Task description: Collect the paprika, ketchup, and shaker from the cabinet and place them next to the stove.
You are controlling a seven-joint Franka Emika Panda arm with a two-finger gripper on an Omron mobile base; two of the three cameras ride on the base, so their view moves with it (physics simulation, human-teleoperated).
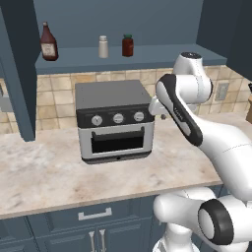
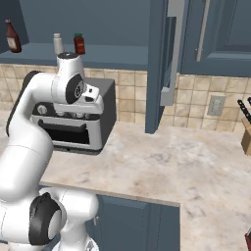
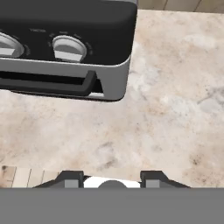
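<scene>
Ketchup (image 1: pixel 48 43), shaker (image 1: pixel 103 47) and paprika (image 1: pixel 128 45) stand on the cabinet (image 1: pixel 147 56) shelf at upper left of both base views, none collected, while the hand view shows the claw (image 3: pixel 112 178) empty, tips apart, above the desk (image 3: pixel 175 100).

One ketchup (image 1: pixel 48 43), one shaker (image 1: pixel 103 47), one paprika (image 1: pixel 128 46).
</scene>
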